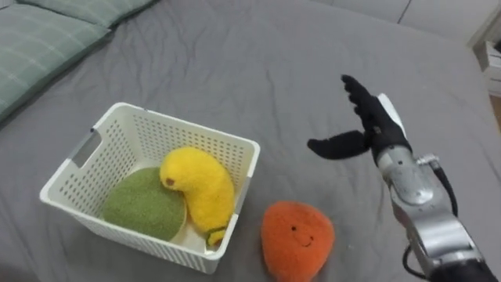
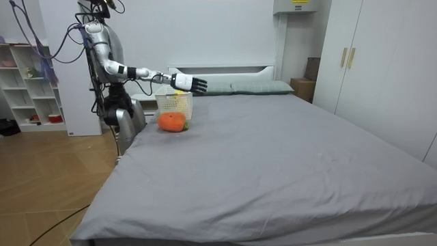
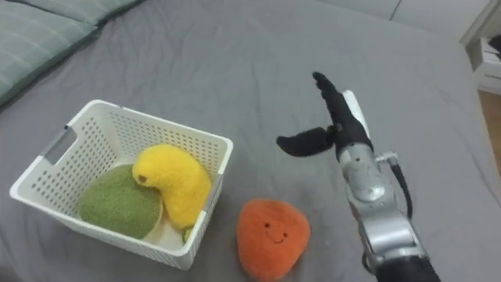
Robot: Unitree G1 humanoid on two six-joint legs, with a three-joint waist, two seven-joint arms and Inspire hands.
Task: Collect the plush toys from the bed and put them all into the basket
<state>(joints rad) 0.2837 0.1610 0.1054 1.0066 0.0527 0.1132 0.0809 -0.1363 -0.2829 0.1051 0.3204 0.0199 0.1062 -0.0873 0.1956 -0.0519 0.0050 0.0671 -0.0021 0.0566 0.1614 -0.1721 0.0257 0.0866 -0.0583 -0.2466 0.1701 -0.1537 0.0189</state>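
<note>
The right hand (image 1: 374, 125) is held open above the bed (image 1: 258, 70), at 1 o'clock of the orange toy (image 1: 297, 239), which is laid on the bed at 4 o'clock of the basket (image 1: 188, 127). A yellow toy (image 1: 200, 184) and a green toy (image 1: 141, 205) are contained within.

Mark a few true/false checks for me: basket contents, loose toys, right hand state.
1. The orange toy is in the white basket. False: it lies on the grey bed, just outside the basket.
2. The yellow toy is inside the basket. True.
3. The right hand is shut on a toy. False: its fingers are spread open and it holds nothing, beyond the orange toy.
4. A green toy sits in the basket beside the yellow one. True.
</note>
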